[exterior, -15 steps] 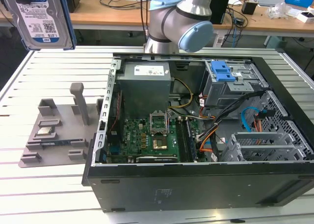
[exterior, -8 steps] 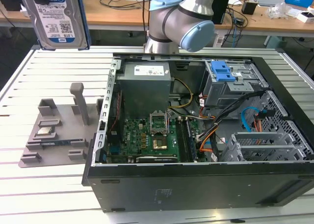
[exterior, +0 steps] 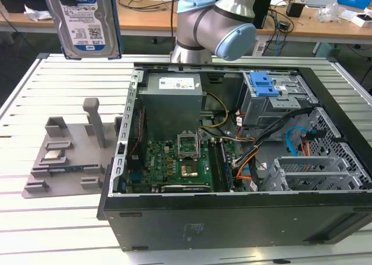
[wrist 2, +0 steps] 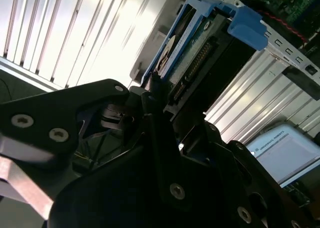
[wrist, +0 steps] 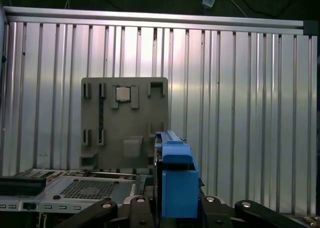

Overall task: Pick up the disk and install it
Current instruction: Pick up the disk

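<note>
Jaws closed on the disk [wrist: 177, 183], gripping one end of its blue bracket from both sides; in the second wrist view the disk [wrist 2: 200, 53] projects edge-on beyond the black fingers [wrist 2: 150, 95]. Beyond it, first wrist view: grey fixture plate [wrist: 125, 118] carrying a small square chip [wrist: 122, 93], lying on the slatted desk [wrist: 240, 88]. Exterior view: disk [exterior: 87, 18] held high, label outward, above the desk toward the exterior view's left of the open computer case [exterior: 232, 160].
</note>
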You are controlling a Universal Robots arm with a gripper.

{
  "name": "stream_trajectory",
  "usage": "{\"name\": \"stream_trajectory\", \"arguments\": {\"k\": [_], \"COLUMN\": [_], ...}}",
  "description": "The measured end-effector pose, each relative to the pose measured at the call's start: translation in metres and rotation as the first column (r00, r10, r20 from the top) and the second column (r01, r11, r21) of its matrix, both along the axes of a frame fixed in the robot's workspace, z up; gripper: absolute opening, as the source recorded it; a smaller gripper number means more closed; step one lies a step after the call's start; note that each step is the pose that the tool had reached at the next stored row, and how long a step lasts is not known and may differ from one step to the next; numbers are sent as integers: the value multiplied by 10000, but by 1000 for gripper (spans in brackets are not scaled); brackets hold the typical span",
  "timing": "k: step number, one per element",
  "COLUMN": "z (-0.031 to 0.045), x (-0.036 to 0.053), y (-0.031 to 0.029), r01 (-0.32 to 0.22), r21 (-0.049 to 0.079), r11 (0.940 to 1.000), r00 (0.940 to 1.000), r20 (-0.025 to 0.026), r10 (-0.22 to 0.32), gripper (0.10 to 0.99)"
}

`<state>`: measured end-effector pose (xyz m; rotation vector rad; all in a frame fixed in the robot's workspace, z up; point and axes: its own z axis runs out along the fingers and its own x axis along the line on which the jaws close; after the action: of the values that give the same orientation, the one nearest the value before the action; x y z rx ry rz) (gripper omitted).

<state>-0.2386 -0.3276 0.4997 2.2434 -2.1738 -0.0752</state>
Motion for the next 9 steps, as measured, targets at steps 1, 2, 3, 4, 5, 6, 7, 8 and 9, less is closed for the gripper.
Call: {"name": "stream_trajectory", "arguments": {"k": [1, 2, 3, 4, 5, 6, 7, 8, 9], "z": [0, 0, 0, 0, 0, 0, 0, 0, 0], "x": [35, 140, 185, 221, 262, 296, 351, 399, 429], "y": [1, 2, 2, 3, 3, 4, 4, 4, 5], "r01": [1, 1, 1, 0, 2, 3, 1, 0, 1], "r21": [0, 0, 0, 0, 0, -1, 1, 0, 0], "r11": [10000, 10000, 10000, 10000, 10000, 10000, 10000, 10000, 10000], "r00": [10000, 10000, 10000, 10000, 10000, 10000, 10000, 10000, 10000], "r20": [0, 0, -2, -2, -3, -3, -3, -3, -3], "r10": [-1, -1, -1, 0, -2, -3, -1, 0, -1], "gripper": [369, 369, 369, 369, 369, 369, 369, 369, 369]}}
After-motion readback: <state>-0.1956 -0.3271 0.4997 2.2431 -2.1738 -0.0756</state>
